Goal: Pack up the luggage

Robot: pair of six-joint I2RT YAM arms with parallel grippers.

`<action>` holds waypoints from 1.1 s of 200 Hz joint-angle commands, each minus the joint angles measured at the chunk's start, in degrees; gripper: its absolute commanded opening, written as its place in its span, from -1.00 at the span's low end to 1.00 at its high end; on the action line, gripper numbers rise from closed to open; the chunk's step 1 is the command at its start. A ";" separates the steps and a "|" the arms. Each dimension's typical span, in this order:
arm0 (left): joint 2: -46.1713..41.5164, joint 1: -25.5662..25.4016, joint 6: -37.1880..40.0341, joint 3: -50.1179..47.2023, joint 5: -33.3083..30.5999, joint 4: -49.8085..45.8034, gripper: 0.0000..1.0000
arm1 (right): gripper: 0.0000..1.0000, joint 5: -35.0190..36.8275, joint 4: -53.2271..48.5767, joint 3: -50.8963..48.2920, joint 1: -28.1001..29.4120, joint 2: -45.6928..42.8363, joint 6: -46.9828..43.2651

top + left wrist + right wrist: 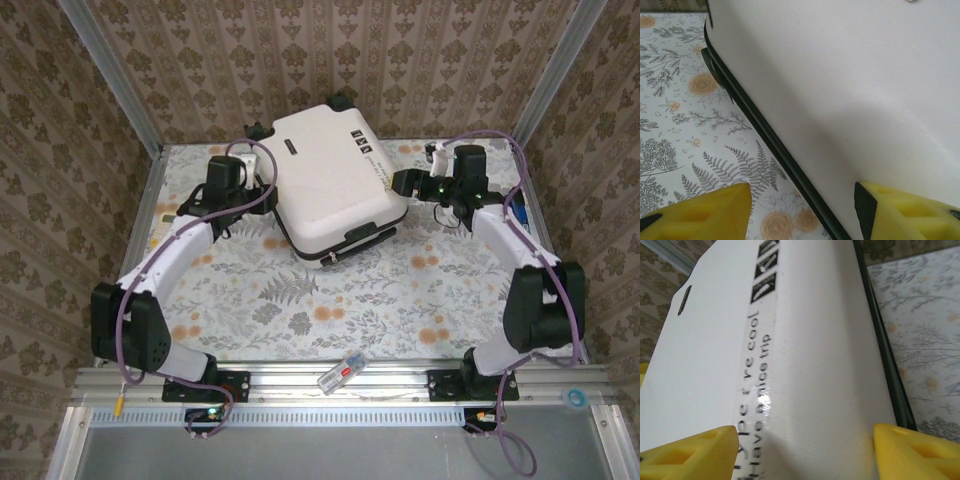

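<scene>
The luggage (325,180) is a white hard-shell suitcase lying shut and flat at the back middle of the table, its black handle (352,240) facing the front. My left gripper (266,190) is at its left edge. In the left wrist view that gripper (802,205) is open, one yellow finger (705,210) over the tablecloth and the other over the white shell (850,85), with the black seam (775,145) between. My right gripper (402,183) is at the right edge. It stands open (805,442) astride the rounded white side (815,365); whether it touches is unclear.
A floral cloth (300,300) covers the table. A small clear and red item (340,375) lies on the front rail. A blue thing (520,210) sits at the right edge. Metal frame posts (110,75) and papered walls close in the back and sides.
</scene>
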 commanded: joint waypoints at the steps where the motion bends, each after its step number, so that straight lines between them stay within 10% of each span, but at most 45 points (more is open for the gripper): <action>1: -5.14 -5.80 3.63 3.16 -0.27 -3.69 0.26 | 0.40 5.50 -6.56 -1.51 4.10 -9.09 -4.46; 131: 5.89 -21.39 6.60 9.90 -11.72 -1.39 0.37 | 0.22 28.35 21.12 -36.11 37.02 -20.44 -6.94; 220: 9.41 -22.31 4.43 9.08 -11.20 1.33 0.36 | 0.14 30.03 36.93 -34.32 39.27 -4.79 -9.33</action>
